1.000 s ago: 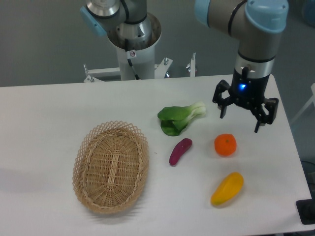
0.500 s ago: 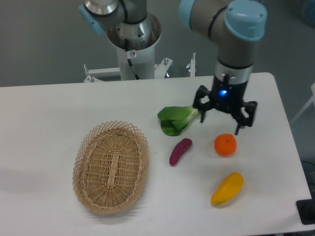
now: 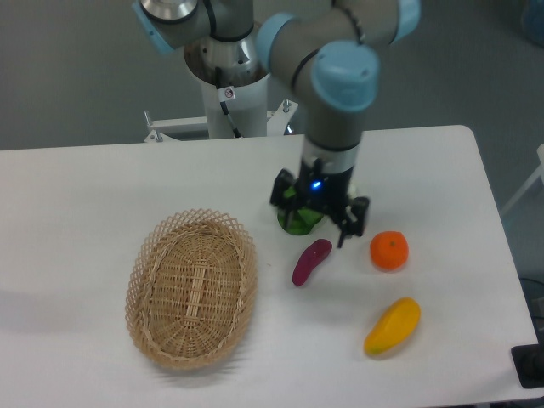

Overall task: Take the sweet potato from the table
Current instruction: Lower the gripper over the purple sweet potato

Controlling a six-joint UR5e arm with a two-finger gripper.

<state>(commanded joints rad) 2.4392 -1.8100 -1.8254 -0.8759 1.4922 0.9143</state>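
Open two-finger gripper (image 3: pixel 318 214) hangs over green leafy veg (image 3: pixel 299 223), just above slim purple sweet potato (image 3: pixel 311 261). Round orange (image 3: pixel 389 251) near on potato's right, yellow mango-shaped fruit (image 3: pixel 393 326) lower right. Oval wicker basket (image 3: pixel 192 286) to the left w/ bare white table (image 3: pixel 93 195) gap between.

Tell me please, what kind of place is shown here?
Probably a robotics lab: an arm with a gripper on a pedestal, a plain white table, and toy-like produce such as a sweet potato beside a basket.
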